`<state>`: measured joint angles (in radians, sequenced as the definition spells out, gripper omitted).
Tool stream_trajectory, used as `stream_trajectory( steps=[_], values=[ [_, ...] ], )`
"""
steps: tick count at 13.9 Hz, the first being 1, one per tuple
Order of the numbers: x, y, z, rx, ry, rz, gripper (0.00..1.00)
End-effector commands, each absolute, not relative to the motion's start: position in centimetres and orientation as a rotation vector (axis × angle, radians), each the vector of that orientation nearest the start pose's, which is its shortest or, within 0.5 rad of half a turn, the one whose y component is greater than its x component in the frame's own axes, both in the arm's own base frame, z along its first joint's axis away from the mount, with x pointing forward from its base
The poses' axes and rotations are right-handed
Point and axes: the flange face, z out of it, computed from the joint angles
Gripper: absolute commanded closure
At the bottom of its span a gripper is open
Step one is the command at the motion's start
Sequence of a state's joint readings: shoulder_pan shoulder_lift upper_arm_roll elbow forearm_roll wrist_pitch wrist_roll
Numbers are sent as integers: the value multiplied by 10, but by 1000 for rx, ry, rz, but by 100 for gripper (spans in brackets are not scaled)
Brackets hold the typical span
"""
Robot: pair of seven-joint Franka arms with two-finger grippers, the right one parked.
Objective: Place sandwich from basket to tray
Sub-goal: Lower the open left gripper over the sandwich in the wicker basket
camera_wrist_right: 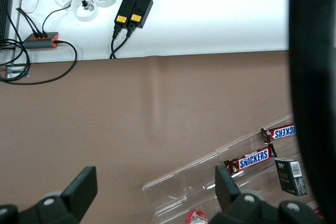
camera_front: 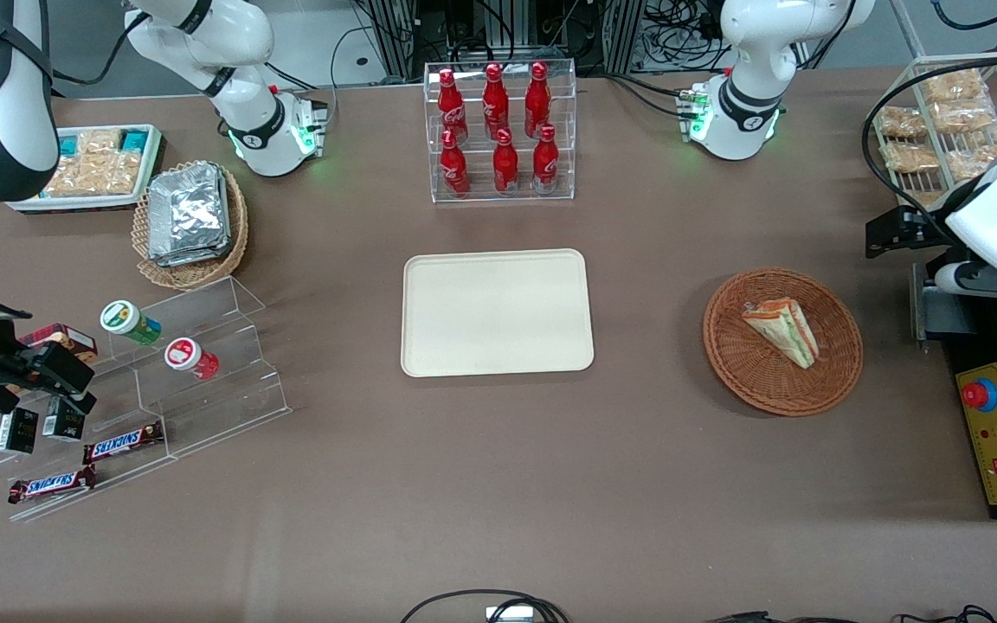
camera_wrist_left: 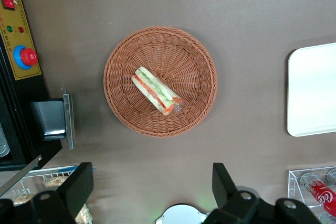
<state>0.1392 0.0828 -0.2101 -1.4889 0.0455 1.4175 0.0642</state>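
Observation:
The sandwich (camera_front: 784,330) (camera_wrist_left: 156,91), a clear-wrapped wedge with green and orange-red stripes, lies in the round reddish-brown wicker basket (camera_front: 723,346) (camera_wrist_left: 121,66). The cream tray (camera_front: 497,311) (camera_wrist_left: 315,87) sits bare at the table's middle, a basket's width from the basket toward the parked arm's end. My gripper (camera_front: 894,232) (camera_wrist_left: 152,184) hangs high over the table, off the basket's rim toward the working arm's end and a little farther from the front camera. Its fingers (camera_wrist_left: 79,184) stand wide open with nothing between them.
A clear rack of red bottles (camera_front: 498,130) stands farther from the front camera than the tray. A control box with a red button (camera_front: 996,433) (camera_wrist_left: 21,51) and a wire rack of bagged snacks (camera_front: 940,112) flank the basket at the working arm's end.

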Motion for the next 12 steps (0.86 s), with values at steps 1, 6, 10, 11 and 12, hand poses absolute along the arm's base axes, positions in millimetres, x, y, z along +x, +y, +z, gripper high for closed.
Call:
stream_trajectory(
  steps=[1,6,10,11,12],
  values=[
    [555,-27,615,-3077,218,235,0],
    [561,-4,584,-3063,144,250,0],
    [549,-7,510,-3026,-60,156,0],
    [546,-8,491,-3022,-133,144,0],
    [543,-8,476,-3016,-215,139,0]
  ],
)
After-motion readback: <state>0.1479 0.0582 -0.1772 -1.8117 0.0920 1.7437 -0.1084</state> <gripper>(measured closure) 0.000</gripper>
